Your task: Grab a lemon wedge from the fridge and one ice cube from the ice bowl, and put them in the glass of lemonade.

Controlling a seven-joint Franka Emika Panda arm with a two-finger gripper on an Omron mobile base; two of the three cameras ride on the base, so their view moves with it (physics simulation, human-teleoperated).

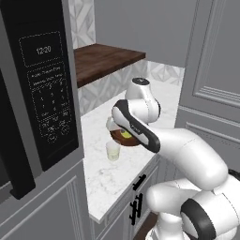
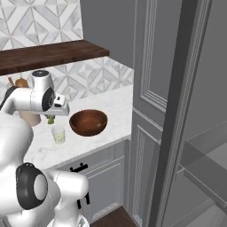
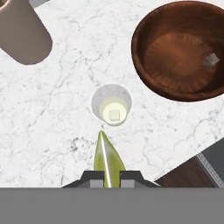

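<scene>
My gripper (image 3: 109,177) is shut on a yellow-green lemon wedge (image 3: 107,157), which points toward the glass of lemonade (image 3: 111,105) just beyond it. A small pale cube floats in the glass. From the right base view the gripper (image 2: 51,118) hangs with the wedge (image 2: 51,119) just above and in front of the glass (image 2: 58,134). The dark brown ice bowl (image 3: 142,52) stands beside the glass and holds one ice cube (image 3: 213,58). The arm hides part of the bowl (image 1: 119,138) in the left base view, with the glass (image 1: 112,151) in front. The fridge (image 2: 206,159) stands open on the right.
A beige utensil cup (image 3: 22,33) stands on the marble counter (image 3: 52,131) near the glass. A wooden shelf (image 2: 53,53) hangs over the counter. A black microwave (image 1: 42,84) fills the left side. The open fridge door (image 2: 181,97) rises at the right.
</scene>
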